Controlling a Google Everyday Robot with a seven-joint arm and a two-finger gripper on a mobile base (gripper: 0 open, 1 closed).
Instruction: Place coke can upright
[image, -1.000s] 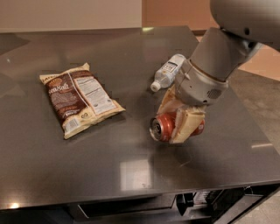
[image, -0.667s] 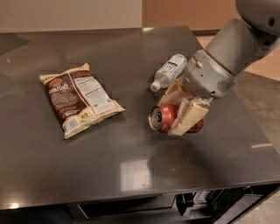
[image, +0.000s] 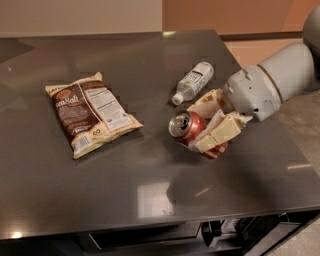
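Holding coke can (image: 186, 127) tilted | gripper (image: 203, 129) at table (image: 150, 75) right | fingers (image: 221, 131) hide label

The gripper (image: 204, 128) hangs over the right part of the counter (image: 150, 195), its jaws clamped on the tilted coke can (image: 188, 125), and the arm (image: 272, 87) behind it blocks any approach from the right. A plastic bottle (image: 193, 82) lies on its side just behind the can, cap end nearest, leaving a narrow gap. A chip bag (image: 92, 112) lies flat well to the left. Between bag and can, and along the whole front, the counter is open for passage.
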